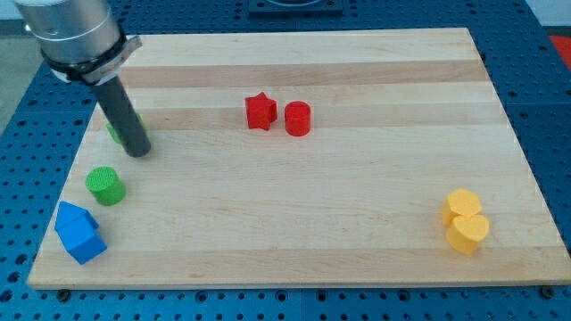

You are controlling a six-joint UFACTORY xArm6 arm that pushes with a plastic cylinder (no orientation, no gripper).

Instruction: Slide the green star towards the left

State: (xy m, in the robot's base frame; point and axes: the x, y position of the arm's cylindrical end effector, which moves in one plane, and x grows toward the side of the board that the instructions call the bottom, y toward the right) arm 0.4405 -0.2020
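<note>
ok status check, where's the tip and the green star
My tip down at the board's left, right against the green star, which the rod mostly hides. Green cylinder and blue block sit below it. Nothing between star and left edge.

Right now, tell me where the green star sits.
The green star is near the board's left edge in the camera view, mostly hidden behind my rod. It lies just left of my tip, above the green cylinder.
</note>
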